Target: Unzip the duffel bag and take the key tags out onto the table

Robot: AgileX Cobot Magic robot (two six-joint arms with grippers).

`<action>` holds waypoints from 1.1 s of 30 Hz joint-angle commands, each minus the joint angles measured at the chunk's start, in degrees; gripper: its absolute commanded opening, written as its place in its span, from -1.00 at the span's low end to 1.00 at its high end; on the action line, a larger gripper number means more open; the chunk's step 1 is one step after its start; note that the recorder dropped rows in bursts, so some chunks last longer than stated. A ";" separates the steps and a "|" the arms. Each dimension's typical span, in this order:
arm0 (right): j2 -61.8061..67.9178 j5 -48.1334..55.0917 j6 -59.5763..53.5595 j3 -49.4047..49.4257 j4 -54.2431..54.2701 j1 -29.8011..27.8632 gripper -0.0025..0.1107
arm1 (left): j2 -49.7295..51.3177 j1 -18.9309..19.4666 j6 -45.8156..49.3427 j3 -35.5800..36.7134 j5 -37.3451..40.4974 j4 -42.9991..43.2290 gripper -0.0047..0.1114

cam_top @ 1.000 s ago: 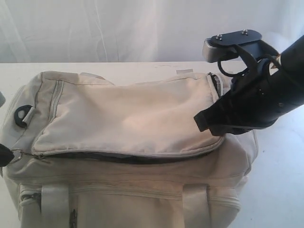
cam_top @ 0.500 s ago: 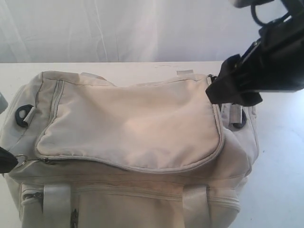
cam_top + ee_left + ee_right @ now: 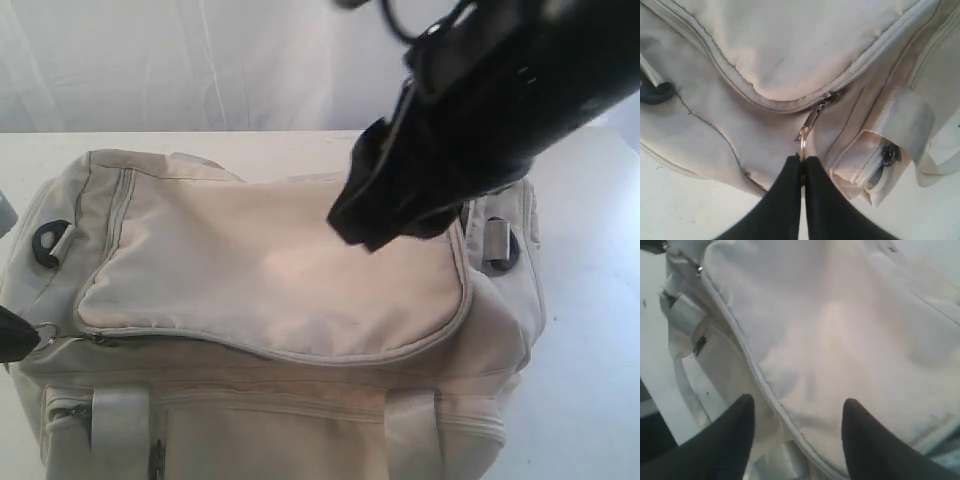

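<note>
The cream duffel bag [image 3: 270, 270] lies on the white table [image 3: 590, 330], its U-shaped flap [image 3: 840, 325] lying flat over the opening. A thin dark slit shows along the zip line at the front left. My left gripper [image 3: 802, 162] is shut on the metal ring of the zip pull [image 3: 812, 117] at the bag's left end; in the exterior view it shows only as a black tip [image 3: 10, 335]. My right gripper [image 3: 797, 407] hangs open above the flap's right part [image 3: 360, 225], with nothing between its fingers. The key tags are hidden.
Black D-rings sit at the left end [image 3: 48, 245] and right end [image 3: 500, 255] of the bag. Two pale webbing straps [image 3: 118, 430] [image 3: 412, 430] hang down its front. A small end-pocket zip [image 3: 885, 155] is beside the left gripper. A white curtain [image 3: 200, 60] backs the table.
The right gripper let go of the flap's right end, rose, and swung left over the flap with its jaws open. The lifted flap dropped flat. The left gripper stayed put.
</note>
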 commanded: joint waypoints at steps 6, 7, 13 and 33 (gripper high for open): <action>13.36 -9.72 -18.24 -0.44 -6.41 13.88 -0.12 | -0.72 0.23 -0.53 0.32 -0.23 -1.09 -0.92; 14.16 -12.19 -19.42 -0.44 -6.41 14.48 -0.12 | -0.72 0.23 -0.53 0.32 -0.23 -1.09 -0.92; 18.13 -21.61 -21.10 -0.44 -8.08 15.79 -0.12 | -0.72 0.23 -2.07 0.32 -0.12 -1.82 -0.92; 26.83 -23.24 -21.52 0.45 -7.63 17.60 -0.49 | -0.72 0.23 -2.07 0.32 0.24 -3.48 -0.92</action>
